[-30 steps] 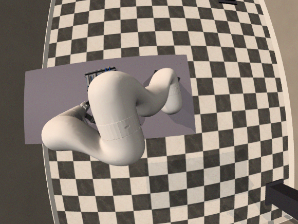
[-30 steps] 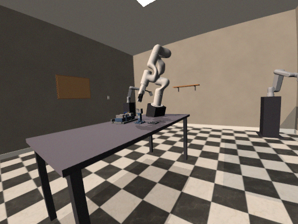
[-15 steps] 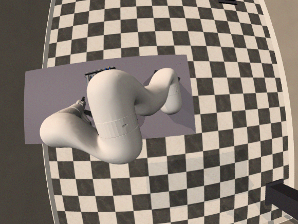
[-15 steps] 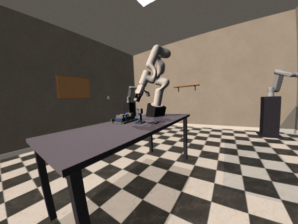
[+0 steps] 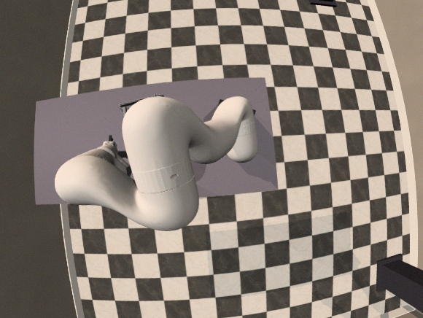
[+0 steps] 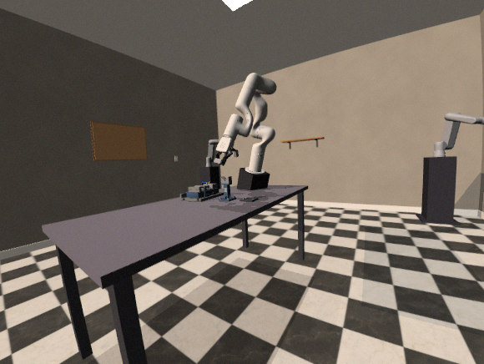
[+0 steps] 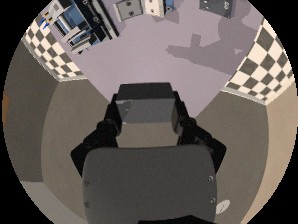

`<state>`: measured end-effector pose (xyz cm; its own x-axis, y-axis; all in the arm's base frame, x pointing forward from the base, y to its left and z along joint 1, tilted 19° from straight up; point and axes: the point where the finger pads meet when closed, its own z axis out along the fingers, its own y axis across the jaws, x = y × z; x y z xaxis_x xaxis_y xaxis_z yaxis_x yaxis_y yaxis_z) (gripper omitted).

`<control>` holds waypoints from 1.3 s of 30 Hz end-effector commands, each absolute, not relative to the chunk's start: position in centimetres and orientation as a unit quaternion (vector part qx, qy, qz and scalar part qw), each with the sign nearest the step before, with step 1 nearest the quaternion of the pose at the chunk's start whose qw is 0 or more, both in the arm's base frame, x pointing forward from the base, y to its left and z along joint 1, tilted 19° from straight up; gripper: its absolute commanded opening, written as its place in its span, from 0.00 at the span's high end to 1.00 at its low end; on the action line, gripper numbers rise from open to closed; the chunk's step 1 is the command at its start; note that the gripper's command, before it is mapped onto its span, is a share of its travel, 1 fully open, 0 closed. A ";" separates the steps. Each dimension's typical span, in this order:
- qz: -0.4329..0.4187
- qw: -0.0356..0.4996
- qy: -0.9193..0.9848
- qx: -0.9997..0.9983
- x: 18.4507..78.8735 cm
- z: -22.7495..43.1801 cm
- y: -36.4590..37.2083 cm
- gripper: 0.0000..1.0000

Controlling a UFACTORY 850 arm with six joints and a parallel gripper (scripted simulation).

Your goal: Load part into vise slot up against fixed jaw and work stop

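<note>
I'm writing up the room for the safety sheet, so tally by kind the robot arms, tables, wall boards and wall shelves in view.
White robot arm: 1
Grey robot arms: 2
Table: 1
Wall board: 1
Wall shelf: 1
Total: 6

Mauve desk (image 5: 233, 182) (image 6: 138, 221) (image 7: 140, 65), dark legs under its corners, checkered floor (image 5: 233, 268) (image 6: 254, 300) (image 7: 52, 57) beyond its edges, dark and beige walls, orange board (image 6: 120, 141).
</note>
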<state>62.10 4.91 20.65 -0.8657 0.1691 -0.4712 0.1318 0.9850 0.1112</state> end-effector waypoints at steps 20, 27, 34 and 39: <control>0.027 0.276 0.946 -0.168 63.2 20.8 5.3 1.00; 0.027 0.275 0.928 -0.248 62.9 20.5 5.6 1.00; 0.028 0.271 0.913 -0.303 62.5 20.3 5.8 1.00; 0.030 0.266 0.896 -0.354 62.0 20.0 5.9 1.00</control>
<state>62.23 5.84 20.05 -0.6393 -0.5600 -0.5270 -0.5784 0.8018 -0.1503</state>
